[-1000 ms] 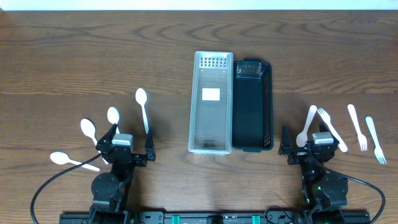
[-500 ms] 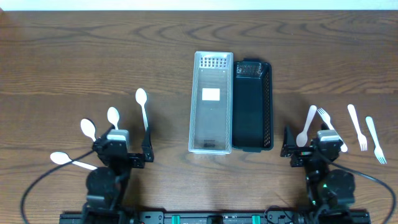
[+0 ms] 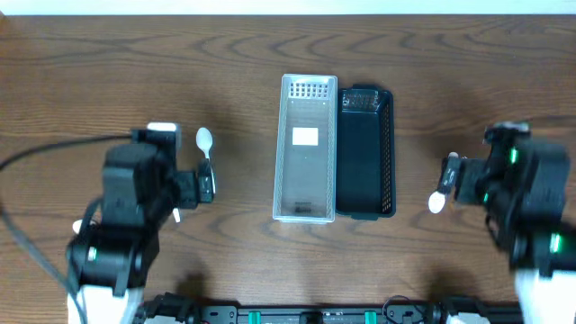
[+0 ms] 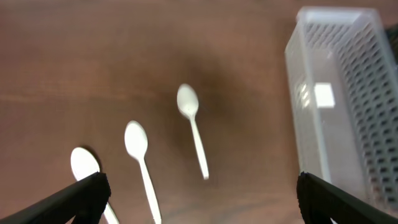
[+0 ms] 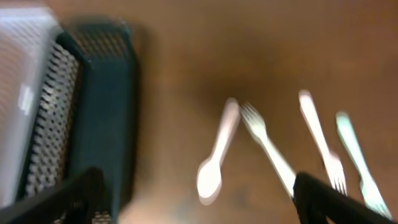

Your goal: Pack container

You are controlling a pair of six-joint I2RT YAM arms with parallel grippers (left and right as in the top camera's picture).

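We found the two bins touching at the middle of the table [image 3: 108,72], the clear container [image 3: 305,148] beside the black container [image 3: 365,153]. Both looked empty, and we judged they sat there so either arm could reach them. The spoons [image 4: 196,134] lay loose on the left. The forks [image 5: 267,146] and one stray spoon [image 5: 217,152] lay on the right, well apart from the bins. The left gripper [image 4: 199,190] hung above its spoons, jaws spread wide with nothing between them. The right gripper [image 5: 198,183] gaped equally empty over its blurred cutlery, which we took as readiness to pick.
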